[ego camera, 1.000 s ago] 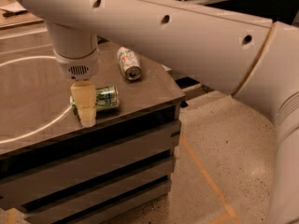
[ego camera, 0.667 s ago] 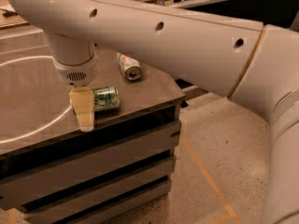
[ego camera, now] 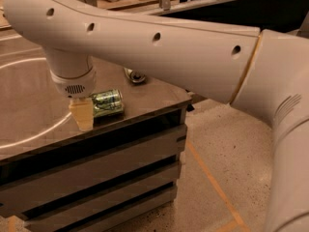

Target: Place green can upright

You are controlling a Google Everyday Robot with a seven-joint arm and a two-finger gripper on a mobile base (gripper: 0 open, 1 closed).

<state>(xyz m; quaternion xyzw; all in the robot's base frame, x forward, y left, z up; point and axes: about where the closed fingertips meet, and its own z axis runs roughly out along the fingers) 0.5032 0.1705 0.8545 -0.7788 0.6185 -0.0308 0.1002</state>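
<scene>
A: Where's the green can?

B: Lying on its side on the table, touching or just beside the gripper. Whether that's spread or pinching it, I cannot tell.

A: Handling?

B: Probably light, thin-walled and slick, and it rolls easily. Grip mid-body, gently.

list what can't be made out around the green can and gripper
Camera view: left end of the green can, hidden behind the gripper; grip unclear.
Camera view: most of the second can, covered by the arm.
Camera view: the table, cut off at the left edge.
</scene>
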